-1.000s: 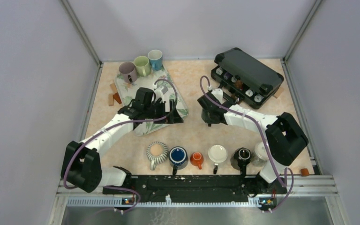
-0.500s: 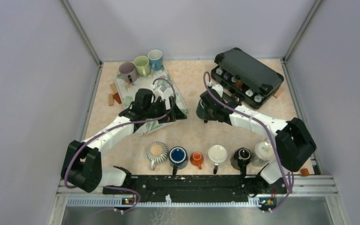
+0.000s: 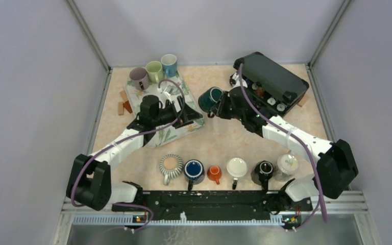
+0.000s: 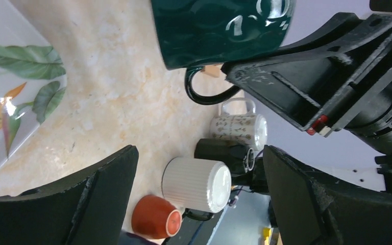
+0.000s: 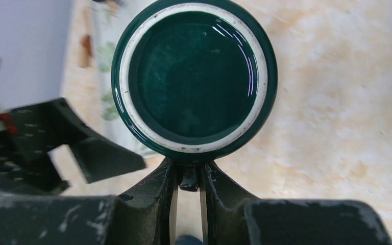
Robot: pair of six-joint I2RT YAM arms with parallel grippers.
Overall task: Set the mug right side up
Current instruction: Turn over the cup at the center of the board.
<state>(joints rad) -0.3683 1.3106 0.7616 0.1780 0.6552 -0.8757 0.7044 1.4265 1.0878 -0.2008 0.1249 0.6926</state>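
Observation:
A dark green mug (image 3: pixel 210 98) hangs in the air over the middle of the table, tipped onto its side. My right gripper (image 3: pixel 223 105) is shut on its handle. In the right wrist view the mug's white-ringed round end (image 5: pixel 194 76) faces the camera, and my right gripper (image 5: pixel 186 172) pinches the handle between its fingers (image 5: pixel 164 179). My left gripper (image 3: pixel 188 117) is open and empty over the tray's right edge, just left of and below the mug. The left wrist view shows the mug's side (image 4: pixel 219 25), its handle (image 4: pixel 204 94) and my left gripper (image 4: pixel 199 158) wide open.
A leaf-patterned tray (image 3: pixel 158 137) lies at left. Three mugs (image 3: pixel 154 71) stand at the back left. A black case (image 3: pixel 270 76) sits at back right. Several mugs line the near edge, from the striped one (image 3: pixel 170 166) to the floral one (image 3: pixel 288 163). Wooden blocks (image 3: pixel 123 105) lie by the left wall.
My right gripper has lifted the green mug off the table, carried it back and left, and turned it onto its side. My left gripper has shifted slightly back.

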